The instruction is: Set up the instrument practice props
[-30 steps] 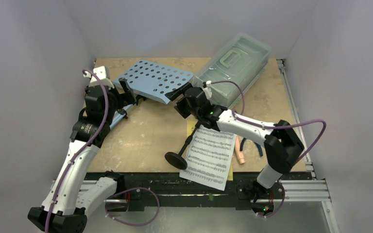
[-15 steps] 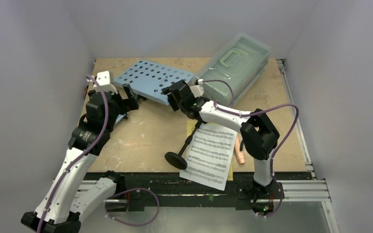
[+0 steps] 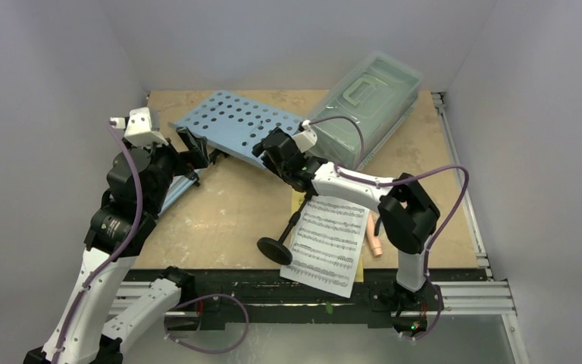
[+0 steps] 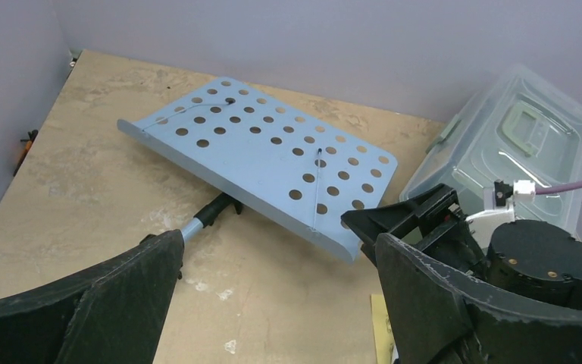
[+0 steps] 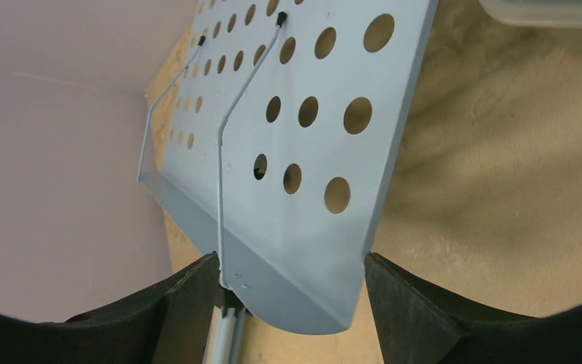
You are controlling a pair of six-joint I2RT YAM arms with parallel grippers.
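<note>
1. The light blue music stand [image 3: 239, 125] lies at the far left of the table [image 3: 227, 220]; its perforated tray is tilted, the far left end higher, and its right end is just beside the clear lidded box [image 3: 367, 98].
2. The right gripper [image 5: 292, 265] is at the tray's near right corner; its fingers [image 5: 402, 303] stand wide apart around the corner, not gripping it.
3. The left gripper [image 4: 276, 243] is at the tray's near left side, jaws spread as far as they go and holding nothing; the stand's pole [image 4: 197, 224], silver with a black collar, runs out from under the tray toward its left finger.
4. The white and yellow music sheets [image 3: 326, 243] lie flat at the near edge, right of centre; the white printed page is on top and yellow shows at its edges.
5. The black mic stand [image 3: 274, 247] lies on its side, its round base just left of the sheets; its stem runs far and right toward the right arm.
6. The peach-pink toy microphone [image 3: 376, 236] lies on the table just right of the sheets, beside the right arm's elbow.
7. The box sits at the far right, lid on, set at an angle to the table's edges.
</note>
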